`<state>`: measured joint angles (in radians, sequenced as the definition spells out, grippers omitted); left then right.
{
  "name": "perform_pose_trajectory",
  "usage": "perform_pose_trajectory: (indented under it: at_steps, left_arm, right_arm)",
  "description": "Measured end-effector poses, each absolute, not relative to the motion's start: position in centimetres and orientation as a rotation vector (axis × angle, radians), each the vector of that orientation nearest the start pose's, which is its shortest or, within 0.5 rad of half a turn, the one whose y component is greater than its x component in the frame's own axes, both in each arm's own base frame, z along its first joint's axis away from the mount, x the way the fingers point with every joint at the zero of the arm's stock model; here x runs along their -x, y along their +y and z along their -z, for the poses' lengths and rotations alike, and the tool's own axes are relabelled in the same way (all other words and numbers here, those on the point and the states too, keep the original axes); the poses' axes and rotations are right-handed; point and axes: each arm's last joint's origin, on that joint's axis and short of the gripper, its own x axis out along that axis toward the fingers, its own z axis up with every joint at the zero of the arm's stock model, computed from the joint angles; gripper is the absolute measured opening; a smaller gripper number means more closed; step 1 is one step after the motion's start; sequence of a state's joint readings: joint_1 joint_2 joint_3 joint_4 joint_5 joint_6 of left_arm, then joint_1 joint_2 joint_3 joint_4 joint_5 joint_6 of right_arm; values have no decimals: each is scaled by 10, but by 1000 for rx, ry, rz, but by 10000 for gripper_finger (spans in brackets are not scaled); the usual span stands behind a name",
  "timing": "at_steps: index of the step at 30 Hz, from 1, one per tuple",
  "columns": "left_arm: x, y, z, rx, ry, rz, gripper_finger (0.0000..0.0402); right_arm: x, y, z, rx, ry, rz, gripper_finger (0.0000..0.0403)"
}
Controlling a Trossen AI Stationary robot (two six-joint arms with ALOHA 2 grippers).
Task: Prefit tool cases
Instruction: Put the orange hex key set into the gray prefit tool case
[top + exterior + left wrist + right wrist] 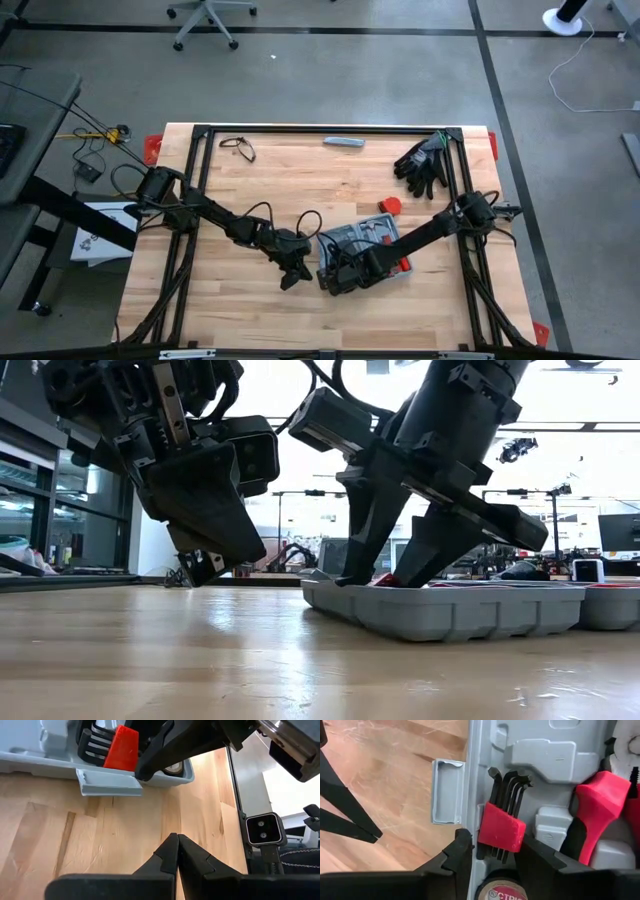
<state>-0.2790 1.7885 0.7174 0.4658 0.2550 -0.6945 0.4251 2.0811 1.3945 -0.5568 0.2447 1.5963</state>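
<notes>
The grey-blue tool case [362, 238] lies open and flat on the wooden table, tools in its moulded recesses. Its small latch tab [447, 792] sticks out from the wall facing my left gripper. My right gripper [495, 847] reaches down into the case's near left corner, its fingers apart on either side of a red hex-key holder [502, 827]. My left gripper [176, 840] is shut and empty. It hangs just over bare wood left of the case [450, 610], pointing at the latch tab [109, 784]. My right gripper comes from above, slanting down into the case. One fingertip [462, 840] stands at the case wall beside the latch tab, the other [532, 847] at the red holder's corner. Whether either finger touches the holder or the case, I cannot tell.
A red-handled tool [600, 795] and a tape roll [500, 892] lie in the case. A red round thing [390, 205] sits behind it. Black gloves [425, 165], a slim grey bar [343, 142] and spectacles [238, 148] lie near the far edge. A black frame [300, 130] rims the table.
</notes>
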Motion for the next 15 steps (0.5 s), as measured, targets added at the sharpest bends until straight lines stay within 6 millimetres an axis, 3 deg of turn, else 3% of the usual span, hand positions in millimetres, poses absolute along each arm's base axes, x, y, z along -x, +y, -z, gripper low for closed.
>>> perform_pose_trajectory:
  at_steps: [15]
  left_arm:
    - [-310, -97, -118, 629, 789, 282, 0]
  right_arm:
    - [-364, 152, -144, -948, 1039, 820, 136]
